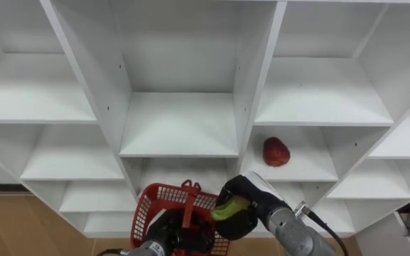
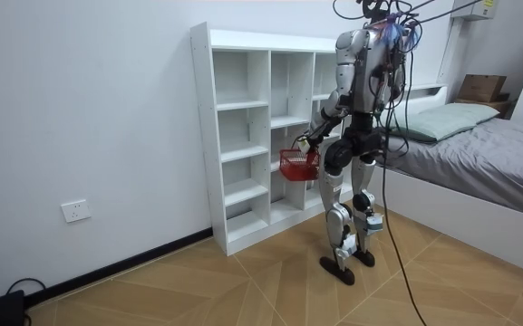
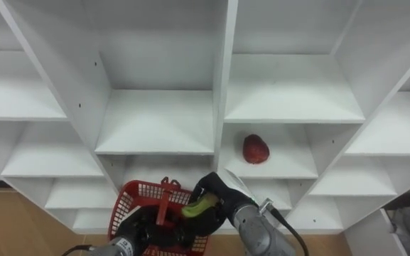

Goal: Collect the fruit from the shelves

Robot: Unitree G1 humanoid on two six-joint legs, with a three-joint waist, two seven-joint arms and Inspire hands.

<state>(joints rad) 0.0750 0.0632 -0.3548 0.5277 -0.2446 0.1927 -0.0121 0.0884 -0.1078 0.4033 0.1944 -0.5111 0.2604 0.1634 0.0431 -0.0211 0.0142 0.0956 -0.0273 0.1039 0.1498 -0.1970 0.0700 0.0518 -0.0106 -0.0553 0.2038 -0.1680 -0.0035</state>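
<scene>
Depositing step, by my reading: right robot hand (image 1: 246,205), fingers curled round a green fruit (image 1: 229,209), hangs over the right rim of the red basket (image 1: 163,193). Left robot hand (image 1: 165,232) grips it by the handle. A red fruit (image 1: 276,151) lies on a closet (image 1: 180,124) shelf, right column, near its left wall. Next move probably calls for letting go over the basket, then reaching up-right.

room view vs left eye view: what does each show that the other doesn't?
Room view: the robot standing at the white closet on a wood floor, a bed behind it, a wall socket. Left eye view: a red fruit on a shelf right of centre, the right hand closed round a green fruit by the red basket. Both: closet and basket, the basket held by the left hand.
</scene>
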